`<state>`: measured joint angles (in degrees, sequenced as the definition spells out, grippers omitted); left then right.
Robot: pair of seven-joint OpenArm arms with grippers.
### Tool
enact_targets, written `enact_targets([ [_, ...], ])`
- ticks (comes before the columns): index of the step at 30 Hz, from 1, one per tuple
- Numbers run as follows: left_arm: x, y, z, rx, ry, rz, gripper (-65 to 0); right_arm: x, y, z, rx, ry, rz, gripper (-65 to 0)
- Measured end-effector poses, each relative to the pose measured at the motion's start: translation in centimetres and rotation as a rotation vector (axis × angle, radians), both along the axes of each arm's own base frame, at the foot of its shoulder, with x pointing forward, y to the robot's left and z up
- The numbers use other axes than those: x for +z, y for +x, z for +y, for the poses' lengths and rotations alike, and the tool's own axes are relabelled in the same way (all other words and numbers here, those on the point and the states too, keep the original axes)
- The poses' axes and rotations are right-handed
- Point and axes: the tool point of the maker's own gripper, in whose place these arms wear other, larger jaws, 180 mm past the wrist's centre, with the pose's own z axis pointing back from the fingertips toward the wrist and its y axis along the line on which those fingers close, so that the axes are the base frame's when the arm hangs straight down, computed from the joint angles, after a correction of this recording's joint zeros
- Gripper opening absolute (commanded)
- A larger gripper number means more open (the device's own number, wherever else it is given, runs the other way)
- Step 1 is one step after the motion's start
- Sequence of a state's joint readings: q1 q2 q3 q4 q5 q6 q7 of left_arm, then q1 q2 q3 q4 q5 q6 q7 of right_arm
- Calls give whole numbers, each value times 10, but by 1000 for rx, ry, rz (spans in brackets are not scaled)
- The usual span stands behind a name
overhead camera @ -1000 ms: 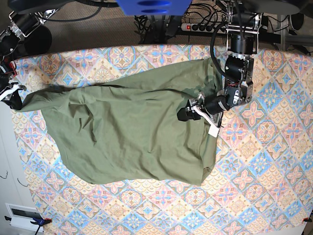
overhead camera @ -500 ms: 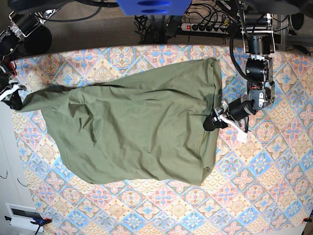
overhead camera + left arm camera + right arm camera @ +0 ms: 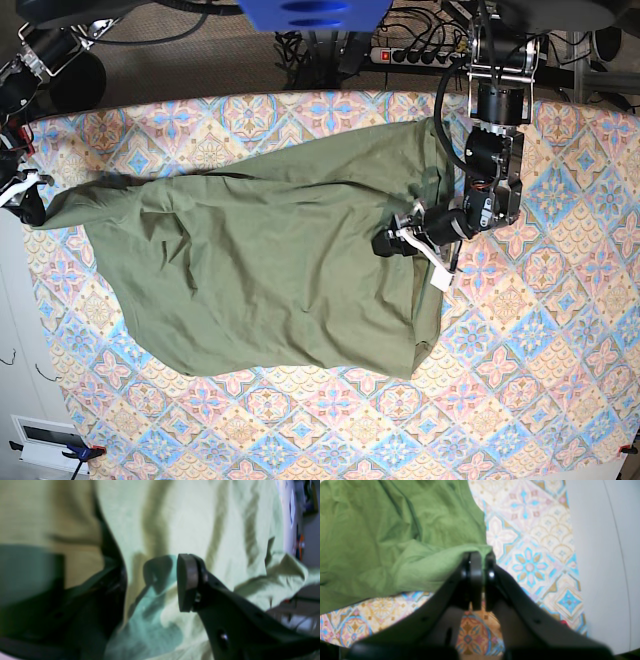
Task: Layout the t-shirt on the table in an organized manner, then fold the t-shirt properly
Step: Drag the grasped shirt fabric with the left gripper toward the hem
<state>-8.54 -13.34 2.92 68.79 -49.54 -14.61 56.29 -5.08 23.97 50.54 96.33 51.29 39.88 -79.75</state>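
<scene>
Large rectangular table (image 3: 540, 400) covered in a blue, pink and cream diamond floral tile cloth fills most of the base view, bare pattern showing along the right side and the bottom. Plain olive-green soft cotton t-shirt (image 3: 270, 260) lies spread but rumpled across the centre and left of that view, creases running across it, one corner drawn out to a point at the far left edge of the frame, its right edge running roughly top to bottom just right of centre. Black left arm comes down from the upper right of the base view; the left gripper (image 3: 392, 243) sits over the shirt's right portion, centre-right of the frame. In the left wrist view its jaws stand apart at a middling gap, one dark pad (image 3: 186, 582) at frame centre and the other finger blurred at lower left, wrinkled green cloth behind and between them; cannot tell whether any cloth is actually pinched. Right gripper (image 3: 480, 580) is at the far left edge of the base view, mostly cut off there; in the right wrist view its two black fingers are pressed nearly together, clamping a folded edge of the green shirt at frame centre, patterned tablecloth visible below and to the right.
</scene>
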Motion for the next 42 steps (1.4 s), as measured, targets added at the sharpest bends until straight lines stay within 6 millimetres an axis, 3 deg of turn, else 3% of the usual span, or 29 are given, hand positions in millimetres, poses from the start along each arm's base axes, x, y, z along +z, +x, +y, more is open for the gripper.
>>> enact_targets([
  [4, -2, -3, -6, -24, 3, 1, -440, 0, 0, 0, 0, 0, 0, -645],
  [5, -2, -3, -5, -23, 4, 0, -480, 0, 0, 0, 0, 0, 0, -645],
  [7, -2, -5, -6, -25, 1, 9, -618, 0, 0, 0, -1, 0, 1, -645],
  [8, -2, -5, -7, -19, -13, 21, -650, 0, 0, 0, 0, 0, 0, -645],
  [10, 3, -4, -7, -10, -49, 29, -650, 3, 4, -1, -3, 2, -8, -645],
  [13, 24, 18, 10, 80, -124, -15, -650, 17, 20, -1, -5, 7, -68, -645],
  [17, 80, 64, 38, 181, -208, -151, -650, 28, 33, -4, -16, 10, -111, -646],
  [20, 121, 93, 42, 194, -250, -249, -650, 19, 37, -17, -62, -6, -67, -646],
  [23, 155, 113, 33, 164, -267, -315, -650, 9, 44, -28, -110, 2, -20, -646],
  [26, 194, 134, 33, 154, -276, -396, -650, 14, 63, -34, -135, 25, -36, -646],
  [29, 239, 162, 30, 158, -328, -474, -650, 38, 95, -36, -146, 69, -139, -646],
  [33, 268, 187, 30, 159, -336, -483, -650, 60, 129, -37, -152, 155, -234, -646],
  [35, 292, 201, 32, 163, -353, -507, -650, 74, 150, -34, -144, 189, -273, -646],
  [39, 354, 223, 39, 199, -396, -616, -650, 124, 193, -22, -90, 171, -373, -646],
  [42, 373, 227, 39, 193, -418, -639, -650, 159, 208, -15, -56, 154, -443, -646],
])
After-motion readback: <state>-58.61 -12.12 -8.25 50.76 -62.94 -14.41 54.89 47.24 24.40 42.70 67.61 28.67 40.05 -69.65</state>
